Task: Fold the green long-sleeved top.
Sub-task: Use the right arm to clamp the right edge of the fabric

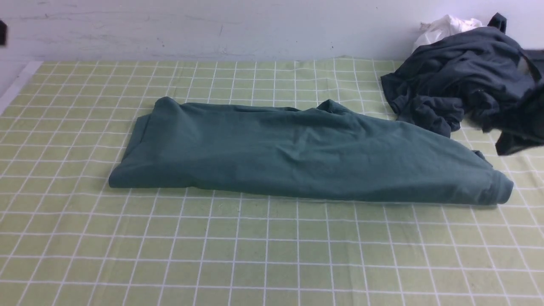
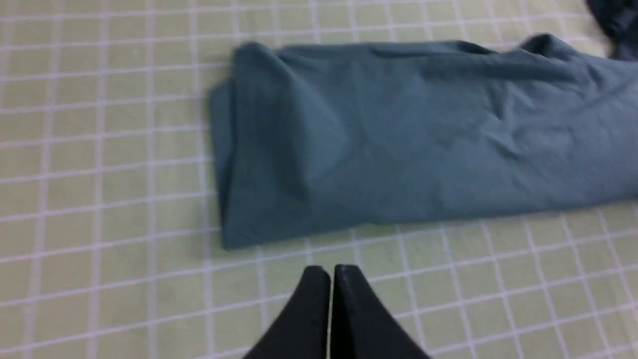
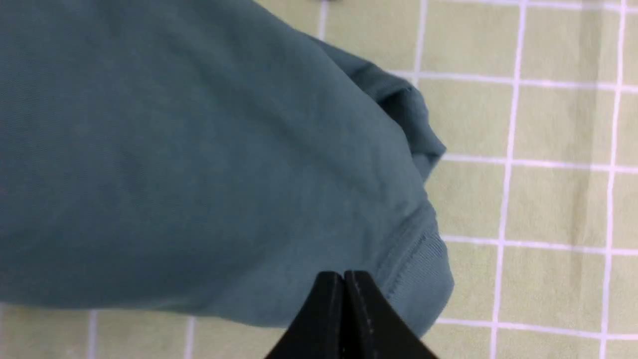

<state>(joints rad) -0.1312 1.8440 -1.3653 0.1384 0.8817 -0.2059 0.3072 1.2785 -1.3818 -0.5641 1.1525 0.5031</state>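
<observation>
Shows top (image 1: 297, 157) folded lengthwise into a band on worktop (image 1: 255, 255), crosswise folds pending, with left pincer (image 2: 331, 271) and right pincer (image 3: 344, 276) pressed together, empty.

Cloth of the green long-sleeved top (image 1: 297, 157): fine knit, matt, no sheen, soft drape, shallow creases across the body panel. Just ahead of the right pincer (image 3: 344, 273), the cuff (image 3: 418, 279) is ribbed knit with a stitched seam line, coarser than the smooth body next to it.

Both the right and the left pincer (image 2: 329, 269) are black, matt, smooth and hard-looking; plastic or rubber, cannot tell.

Under both pincers the surface (image 1: 255, 255) is covered in pale green cloth with a white grid, matt and lightly wrinkled.

Well beyond the left pincer, the dark grey garment (image 1: 459, 80) is soft matt cloth, heavily crumpled. The white cloth (image 1: 442, 26) is matt and crumpled. The wall (image 1: 212, 25) is painted, matt and scuffed.
</observation>
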